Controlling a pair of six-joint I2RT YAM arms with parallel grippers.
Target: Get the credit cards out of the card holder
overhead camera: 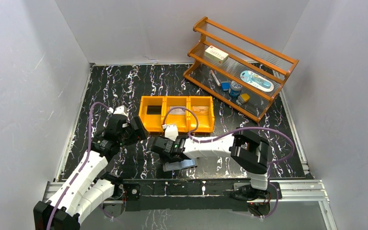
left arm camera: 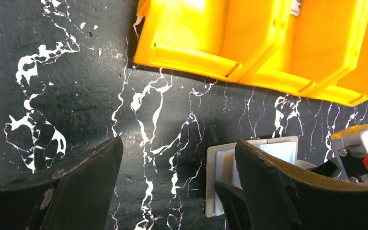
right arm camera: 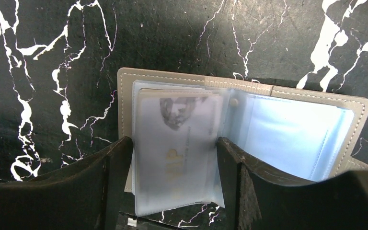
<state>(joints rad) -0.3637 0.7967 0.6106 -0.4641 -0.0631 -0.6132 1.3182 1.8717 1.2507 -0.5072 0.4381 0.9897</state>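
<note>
Card holder (right arm camera: 297, 134) lies spread open and flat on the black, white-veined table (overhead camera: 120, 86), near the front edge. In the overhead view my right arm hides most of it and only a long blue-grey strip pokes out. At the back right stands a wooden rack (overhead camera: 247, 40); the bits on its shelves are too small to name. Between the rack and the card holder sits an orange bin (overhead camera: 205, 125) with a dark flat shape (overhead camera: 153, 110) in its left compartment; what the other two hold I cannot make out. My left gripper (left arm camera: 178, 143) hangs wide open over the table just in front of the bin. My right gripper (right arm camera: 172, 148) has its fingers spread, straddling the holder's left leaf; whether they touch it I cannot tell. In that leaf a pale card (right arm camera: 177, 129) sits behind a cloudy sleeve, its print blurred.
</note>
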